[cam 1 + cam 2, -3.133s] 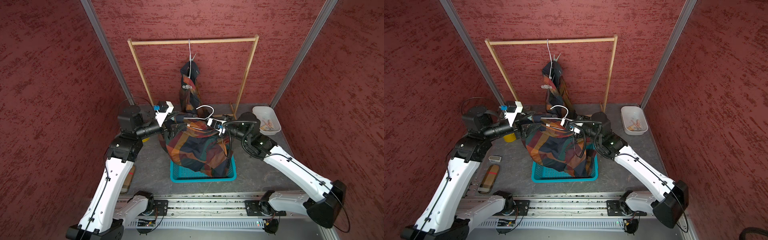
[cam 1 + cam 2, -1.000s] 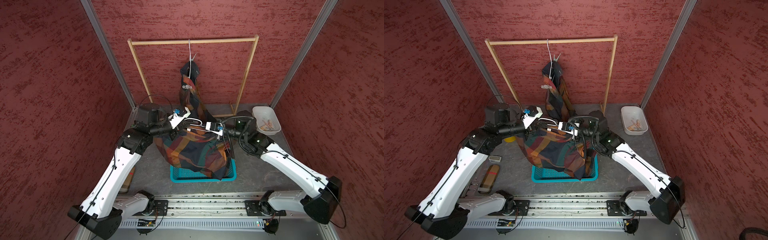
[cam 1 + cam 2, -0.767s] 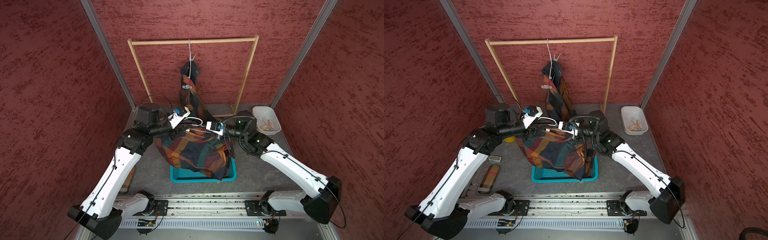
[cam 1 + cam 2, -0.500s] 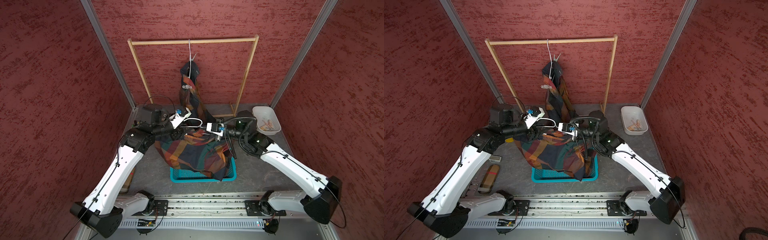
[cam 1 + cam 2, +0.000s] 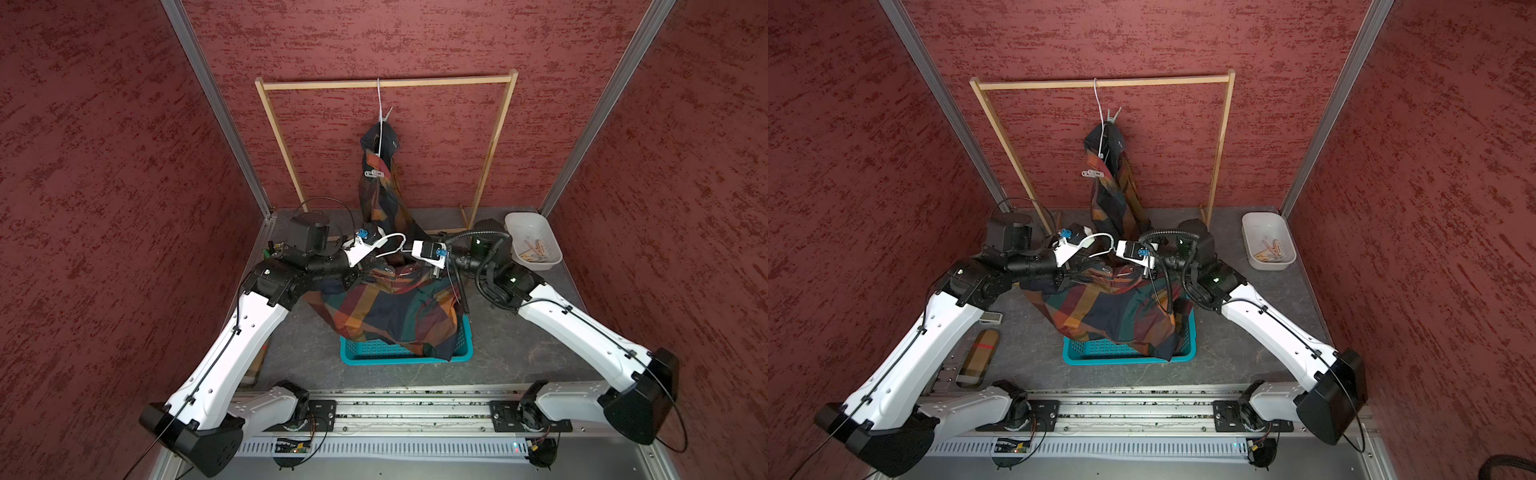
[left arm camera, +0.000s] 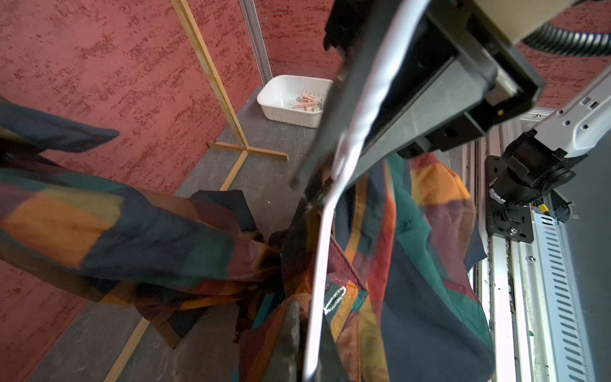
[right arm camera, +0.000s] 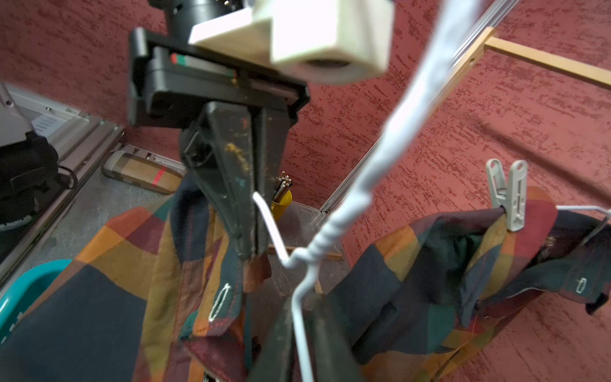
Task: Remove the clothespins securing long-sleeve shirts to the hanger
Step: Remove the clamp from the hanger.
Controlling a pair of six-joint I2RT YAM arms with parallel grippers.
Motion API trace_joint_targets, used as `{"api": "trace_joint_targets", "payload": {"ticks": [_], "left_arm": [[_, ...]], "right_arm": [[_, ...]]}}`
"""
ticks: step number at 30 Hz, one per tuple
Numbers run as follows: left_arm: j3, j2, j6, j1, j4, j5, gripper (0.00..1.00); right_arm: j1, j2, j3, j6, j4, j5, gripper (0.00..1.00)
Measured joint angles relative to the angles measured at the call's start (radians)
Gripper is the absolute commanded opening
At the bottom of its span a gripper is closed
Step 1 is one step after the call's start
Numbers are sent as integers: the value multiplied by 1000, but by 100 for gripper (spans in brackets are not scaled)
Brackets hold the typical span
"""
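Left gripper [image 7: 246, 244]: jaws closed, pinching the white wire hanger [image 7: 317, 244] together with collar cloth of the held plaid shirt [image 5: 386, 303].

Right gripper [image 7: 302, 309]: fingers stood apart, the hanger wire running loose between them just below the twisted neck, not clamped.

The held shirt draped from the hanger down into the teal basket [image 5: 365, 355]. No peg was seen on it.

The hung plaid shirt [image 5: 380, 195] on the wooden rack [image 5: 415, 83] carried an upper clothespin [image 5: 387, 114], upright, and a lower clothespin [image 5: 375, 172], sideways. Loose pegs lay in the white tray [image 5: 515, 226].

Judgement: a release or re-grip at the hanger neck. The left pinch should bear the hanger alone. The right should back off along the wire, clear of hook and cloth, before anything lowers.
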Motion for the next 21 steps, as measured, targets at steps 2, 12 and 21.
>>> {"api": "trace_joint_targets", "payload": {"ticks": [2,12,21], "left_arm": [[-40,-18,-2,8,42,-23,0],[-75,-41,6,103,146,7,0],[-76,-57,59,243,182,209,0]], "right_arm": [[0,-5,0,25,8,-6,61],[-202,-209,-131,205,170,-118,76],[-508,-235,-296,438,444,-426,76]]}}
